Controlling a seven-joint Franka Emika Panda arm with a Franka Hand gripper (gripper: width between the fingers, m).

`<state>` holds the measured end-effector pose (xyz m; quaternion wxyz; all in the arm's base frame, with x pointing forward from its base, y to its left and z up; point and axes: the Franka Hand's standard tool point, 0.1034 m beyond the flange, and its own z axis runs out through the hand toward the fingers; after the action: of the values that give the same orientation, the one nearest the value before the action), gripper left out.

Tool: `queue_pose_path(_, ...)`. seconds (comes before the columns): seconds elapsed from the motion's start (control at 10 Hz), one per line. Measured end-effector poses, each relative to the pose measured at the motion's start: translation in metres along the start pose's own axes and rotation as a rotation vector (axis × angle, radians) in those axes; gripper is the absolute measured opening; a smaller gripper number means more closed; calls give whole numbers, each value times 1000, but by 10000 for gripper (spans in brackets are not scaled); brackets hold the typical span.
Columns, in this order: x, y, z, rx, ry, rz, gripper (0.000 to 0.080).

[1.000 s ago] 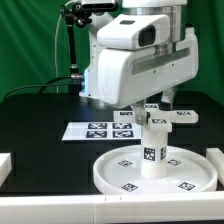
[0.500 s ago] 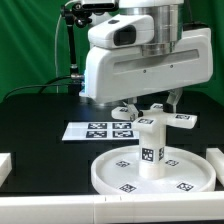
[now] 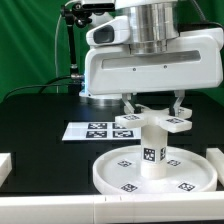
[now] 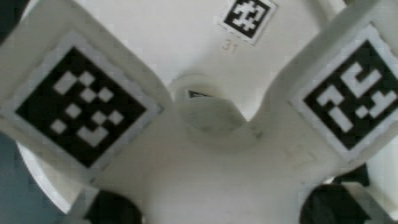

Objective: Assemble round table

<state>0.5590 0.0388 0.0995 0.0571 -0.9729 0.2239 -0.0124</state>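
Observation:
The round disc (image 3: 106, 176) lies at the front of the black table. The short leg (image 3: 153, 150) stands upright on its central hub. The cross-shaped foot (image 3: 150, 122) sits on top of the leg, its tagged arms spread level. My gripper (image 3: 152, 106) comes straight down over the foot, one finger on each side of its middle, and is shut on it. In the wrist view the foot (image 4: 214, 110) fills the picture with two tagged arms, and the dark fingertips (image 4: 116, 208) flank its white body at my gripper (image 4: 231, 210).
The marker board (image 3: 92, 130) lies flat behind the disc towards the exterior view's left. Plain white bars lie at the left edge (image 3: 5, 166), at the right edge (image 3: 215, 156) and along the front (image 3: 50, 212). A cable stand (image 3: 70, 40) rises at the back.
My wrist has turned about the vertical axis over the leg, and the foot's arms have swung round with it. The disc and leg have stayed in place.

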Motion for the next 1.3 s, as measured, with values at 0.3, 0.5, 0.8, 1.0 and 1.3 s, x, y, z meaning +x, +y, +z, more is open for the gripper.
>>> queue_pose_path(0.3, 0, -2, 0, 6, 12, 266, 442)
queue_pose_path(0.5, 1, -1, 0, 10, 11, 383, 442)
queue_pose_path(0.8, 1, -1, -1, 15, 11, 532, 443)
queue_pose_path(1.0, 3, -1, 0, 28, 26, 676, 443)
queue_pose_path(1.3, 4, -1, 0, 67, 51, 1030, 443)
